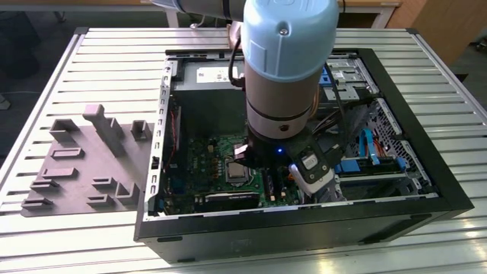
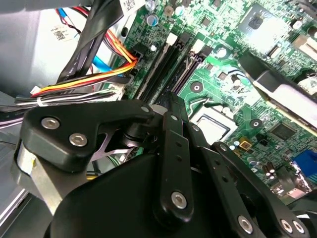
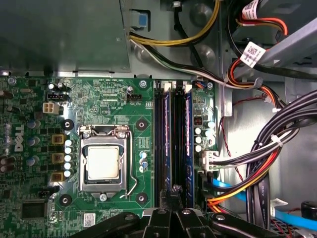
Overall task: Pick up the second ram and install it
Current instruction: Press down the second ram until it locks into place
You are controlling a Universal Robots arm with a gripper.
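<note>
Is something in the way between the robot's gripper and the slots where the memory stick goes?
Nothing visible is. In the first wrist view the gripper sits right over the memory slots, and the cable bundle lies off to one side of them.

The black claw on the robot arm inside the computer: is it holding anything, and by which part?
It is holding nothing. The black gripper sits right above the long dark memory slots on the green motherboard, and its jaws are shut on nothing.
</note>
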